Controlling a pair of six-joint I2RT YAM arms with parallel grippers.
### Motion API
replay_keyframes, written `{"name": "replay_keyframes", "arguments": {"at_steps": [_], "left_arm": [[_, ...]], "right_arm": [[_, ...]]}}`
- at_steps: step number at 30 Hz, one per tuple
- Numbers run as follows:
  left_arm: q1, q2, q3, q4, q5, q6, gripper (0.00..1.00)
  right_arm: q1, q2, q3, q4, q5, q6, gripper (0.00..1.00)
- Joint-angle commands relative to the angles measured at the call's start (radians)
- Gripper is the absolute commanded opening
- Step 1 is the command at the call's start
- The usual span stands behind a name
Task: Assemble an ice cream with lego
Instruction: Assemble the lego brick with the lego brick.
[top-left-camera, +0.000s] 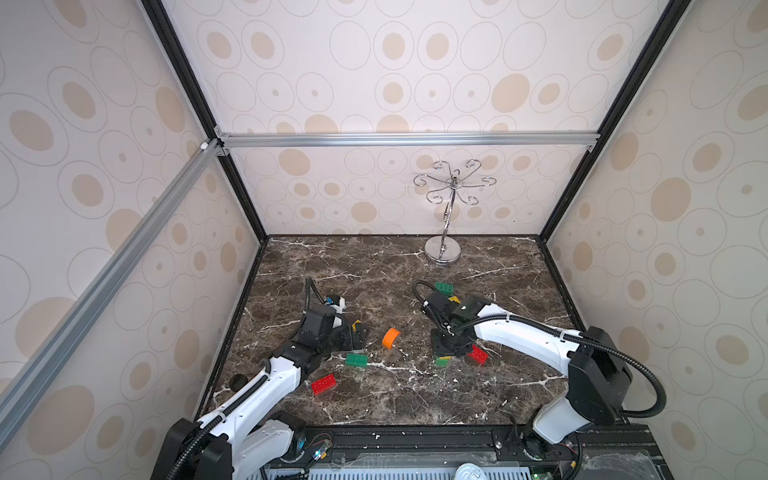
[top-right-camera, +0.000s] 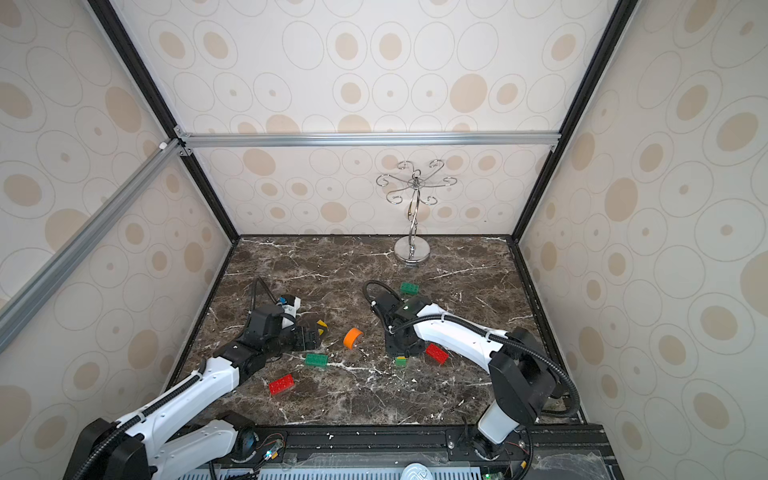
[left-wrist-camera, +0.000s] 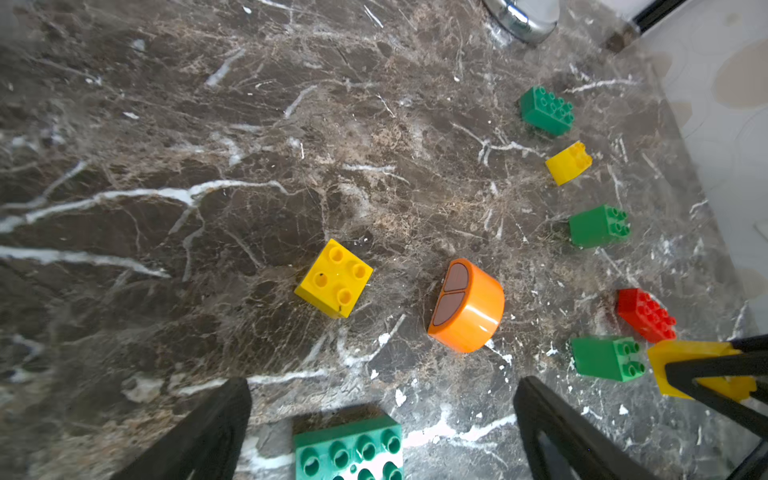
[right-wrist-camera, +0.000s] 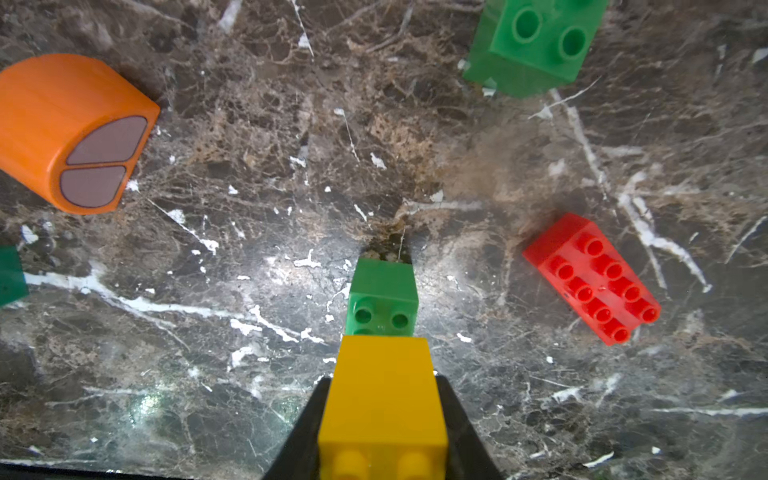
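The lego pieces come to 10 in all. Green is the largest group with 4: 2 green oblongs (left-wrist-camera: 546, 110) (left-wrist-camera: 347, 449) and 2 green squares (left-wrist-camera: 598, 226) (left-wrist-camera: 606, 358). Red gives 2, both red oblongs (top-left-camera: 324, 384) (top-left-camera: 478, 354). Yellow gives 3: 2 yellow squares (left-wrist-camera: 333, 278) (right-wrist-camera: 382, 407) and 1 yellow dome (left-wrist-camera: 568, 163). Orange gives 1, the orange dome (left-wrist-camera: 467, 305). By shape that is 4 oblongs, 4 squares and 2 domes. Apart from the lego, the 1 counter (top-left-camera: 374, 257) carries 1 stand (top-left-camera: 443, 251) with 6 hooks at its top, and there are 2 arms (top-left-camera: 257, 386) (top-left-camera: 523, 332).
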Motion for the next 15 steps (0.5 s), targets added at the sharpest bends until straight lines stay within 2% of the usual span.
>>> {"name": "replay_keyframes", "arguments": {"at_steps": [1,9,15], "left_arm": [[0.007,0.018,0.064,-0.106,-0.013,0.099,1.0],[0.067,0.03,-0.001,-0.012,0.155,0.131,1.0],[0.084,0.034,-0.006,0.014,0.207,0.145,1.0]], "right_arm": [[0.013,0.022,0.022,-0.003,0.028,-0.007,0.04],[0.017,0.041,0.028,0.008,0.038,-0.013,0.04],[0.018,0.052,0.022,0.002,0.041,-0.01,0.04]]}}
